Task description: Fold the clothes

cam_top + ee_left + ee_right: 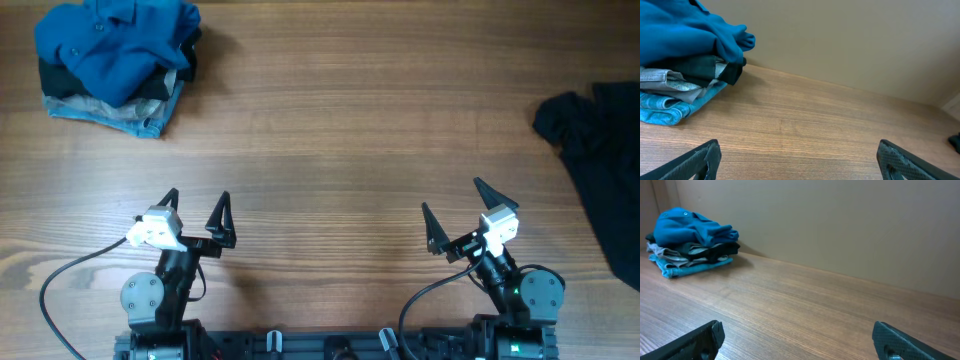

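Both arms sit at the near edge of the desk [340, 140], the left fingers [222, 218] and right fingers [431, 228] spread wide, holding nothing. A stack of clothes [120, 105] topped by a blue shirt [110, 40] sits at the far left corner; a black garment [600, 150] lies crumpled at the right edge

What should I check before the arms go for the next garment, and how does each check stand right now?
1. Left gripper open and empty: ok.
2. Right gripper open and empty: ok.
3. Bare table between the arms for folding: ok.
4. Clothes pile at the far left, clear of both arms: ok.
5. Black garment fully in view: not ok, the frame cuts it off at the right edge.
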